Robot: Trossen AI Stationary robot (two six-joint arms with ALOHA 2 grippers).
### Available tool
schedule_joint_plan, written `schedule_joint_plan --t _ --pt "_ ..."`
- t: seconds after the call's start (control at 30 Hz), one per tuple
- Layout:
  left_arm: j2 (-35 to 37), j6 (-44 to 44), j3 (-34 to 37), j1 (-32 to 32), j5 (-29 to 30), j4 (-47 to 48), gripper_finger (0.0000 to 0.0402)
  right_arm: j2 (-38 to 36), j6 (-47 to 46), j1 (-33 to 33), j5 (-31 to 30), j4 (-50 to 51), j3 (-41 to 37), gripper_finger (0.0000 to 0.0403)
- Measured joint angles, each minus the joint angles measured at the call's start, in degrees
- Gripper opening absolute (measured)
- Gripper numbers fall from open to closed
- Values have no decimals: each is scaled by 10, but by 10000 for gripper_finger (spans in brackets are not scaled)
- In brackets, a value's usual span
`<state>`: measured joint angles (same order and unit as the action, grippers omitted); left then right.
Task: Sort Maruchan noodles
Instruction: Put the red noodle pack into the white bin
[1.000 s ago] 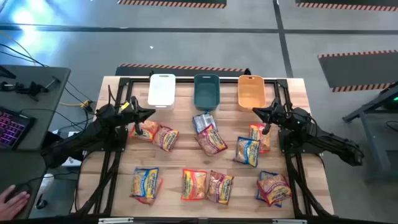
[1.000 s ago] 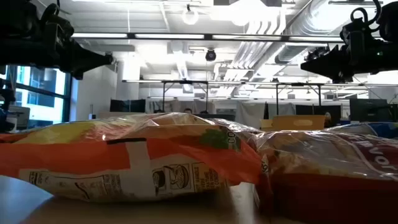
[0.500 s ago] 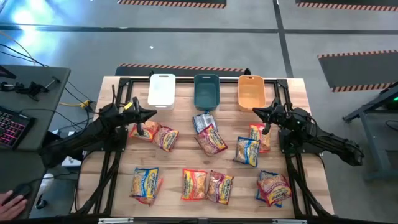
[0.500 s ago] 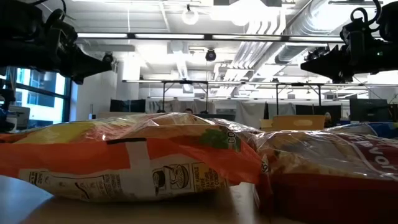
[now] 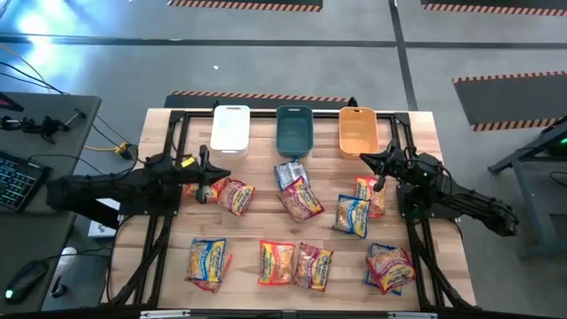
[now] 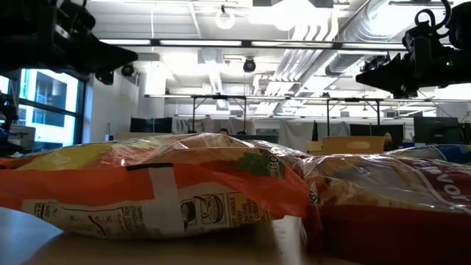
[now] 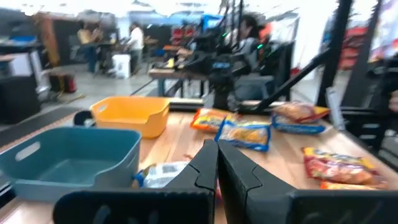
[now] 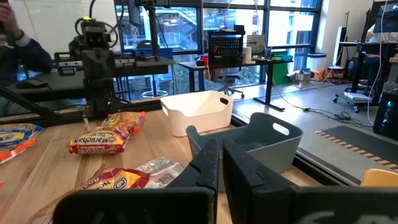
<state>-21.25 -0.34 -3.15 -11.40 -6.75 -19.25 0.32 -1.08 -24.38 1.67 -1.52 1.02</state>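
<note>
Twelve or so noodle packets [image 5: 304, 200] lie scattered on the wooden table [image 5: 423, 133], none of them in a bin. Along the bottom of the high view sit a blue-and-yellow packet [image 5: 205, 262] at lower left, an orange packet [image 5: 276, 262] at lower centre with a red packet [image 5: 312, 266] just beside it, and at lower right a red one lying on top of a blue one [image 5: 388, 266]. In the low view the orange packet [image 6: 147, 188] fills the lower left of the frame and the red packet [image 6: 390, 195] the lower right, touching each other.

Higher in the high view, around mid-frame, two red packets [image 5: 226, 192] lie left of centre, a small cluster lies at centre below the teal bin, and a blue-and-yellow packet [image 5: 353, 215] overlaps an orange one [image 5: 369, 193] right of centre.

The left gripper [image 5: 211, 168] hovers at middle left, just above the two red packets, its fingers [image 7: 211, 165] pressed together and holding nothing. The right gripper [image 5: 365, 159] waits at middle right, near the orange bin, its fingers [image 8: 214, 163] also clenched and empty.

Farthest back, along the top edge of the table, stand a white bin [image 5: 229, 128], a teal bin [image 5: 294, 130] and an orange bin [image 5: 358, 129] in a row from left to right.
</note>
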Motion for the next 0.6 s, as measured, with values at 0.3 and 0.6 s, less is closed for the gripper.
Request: schedule_joint_plan --t 0.3,0.6 --pt "-222 -33 -105 68 94 0 0 0 0 0 0 0 0 4" --pt "-493 -41 -287 68 77 57 21 0 0 0 0 0 0 4"
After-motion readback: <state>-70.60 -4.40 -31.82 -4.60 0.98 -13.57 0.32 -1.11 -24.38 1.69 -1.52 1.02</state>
